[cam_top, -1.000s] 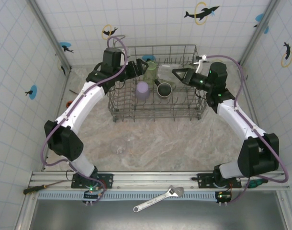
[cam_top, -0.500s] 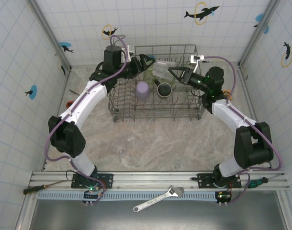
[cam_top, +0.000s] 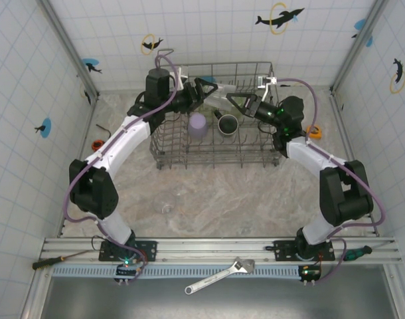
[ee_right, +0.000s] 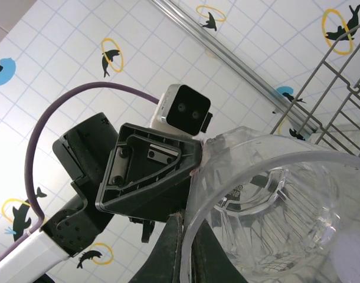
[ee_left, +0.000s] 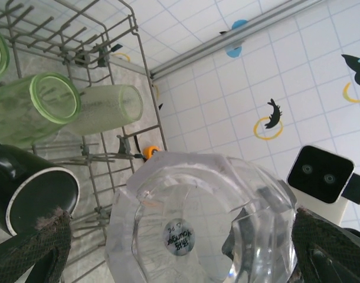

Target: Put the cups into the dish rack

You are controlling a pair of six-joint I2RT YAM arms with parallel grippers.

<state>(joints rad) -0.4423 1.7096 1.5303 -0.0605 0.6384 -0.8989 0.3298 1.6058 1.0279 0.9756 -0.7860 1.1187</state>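
Now one clear cup [ee_left: 198, 224] hangs over the dish rack's [cam_top: 216, 156] far side: right jaws clamp its rim, left jaws gape wide around it. Racked: three green cups [ee_left: 35, 109], one lavender cup [cam_top: 198, 124], one black mug [cam_top: 228, 123].

A marbled desk [cam_top: 242, 193] sits inside white tiled walls [cam_top: 209, 26] dotted with dolphin stickers; one black dolphin sticker [cam_top: 280, 16] in a yellow ring is at 1 o'clock. An adjustable wrench [cam_top: 219, 276] lies at 6 o'clock, just before the metal rail [cam_top: 209, 244]. A dark-handled screwdriver [cam_top: 53, 260] lies at 8 o'clock and a green-handled screwdriver [cam_top: 355, 253] at 4. One small orange object [cam_top: 96, 143] sits at 9 o'clock, and another orange object [cam_top: 315, 131] at 3.
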